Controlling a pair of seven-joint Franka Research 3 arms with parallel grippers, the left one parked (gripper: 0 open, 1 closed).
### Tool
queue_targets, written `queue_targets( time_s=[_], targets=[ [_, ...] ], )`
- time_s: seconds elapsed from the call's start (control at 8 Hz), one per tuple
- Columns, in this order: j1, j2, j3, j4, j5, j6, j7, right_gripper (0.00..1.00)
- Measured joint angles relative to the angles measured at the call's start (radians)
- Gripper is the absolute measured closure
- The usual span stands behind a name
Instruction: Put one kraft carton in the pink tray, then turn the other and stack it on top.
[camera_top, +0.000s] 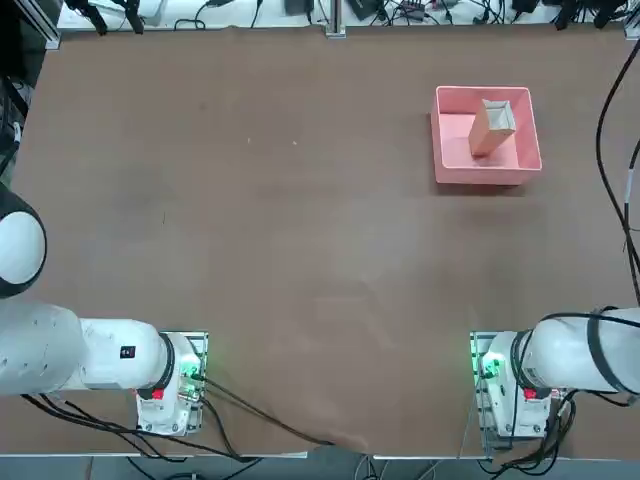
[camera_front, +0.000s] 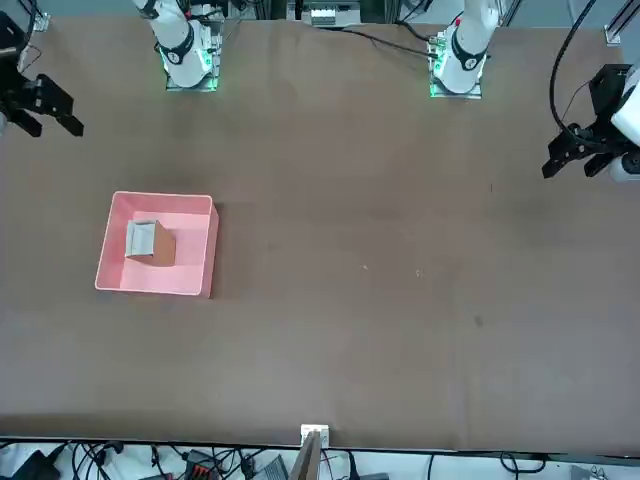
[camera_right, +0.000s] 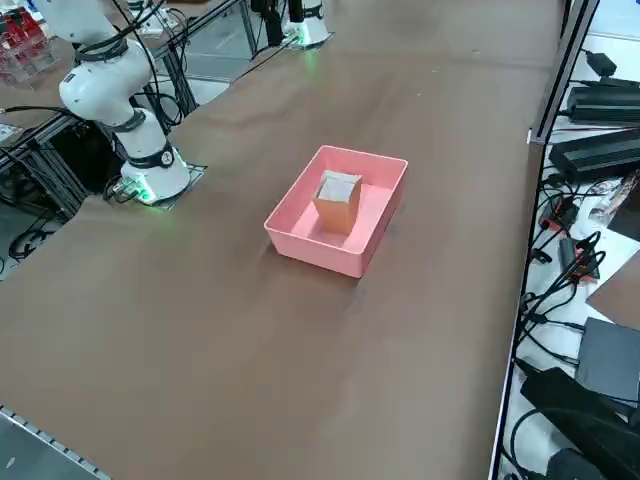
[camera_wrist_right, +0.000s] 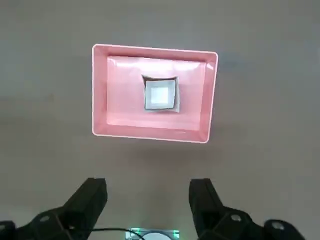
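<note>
The pink tray (camera_top: 487, 170) sits on the brown table at the far right; it also shows in the front view (camera_front: 160, 280), the right side view (camera_right: 322, 250) and the right wrist view (camera_wrist_right: 102, 95). A kraft carton (camera_top: 492, 128) with a pale top stands upright inside it, near the middle (camera_right: 338, 200) (camera_wrist_right: 160, 93) (camera_front: 152, 242). No seam shows on it, so I cannot tell whether it is one carton or a stack of two. No other carton is in view. My right gripper (camera_wrist_right: 148, 186) hangs open and empty high above the table, back from the tray toward my base (camera_front: 45, 118).
My right arm's base (camera_top: 500, 385) with green lights stands at the near table edge. Cables (camera_top: 620, 150) hang along the table's right side. Black power units and cords (camera_right: 600, 120) lie beyond that edge. More cables (camera_front: 200, 465) run along the far edge.
</note>
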Motion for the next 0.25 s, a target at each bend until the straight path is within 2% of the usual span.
queue_targets(
  time_s=[0.25],
  targets=[
    [0.0,0.001,-0.003,0.0,0.0,0.0,-0.004,0.0]
  ],
)
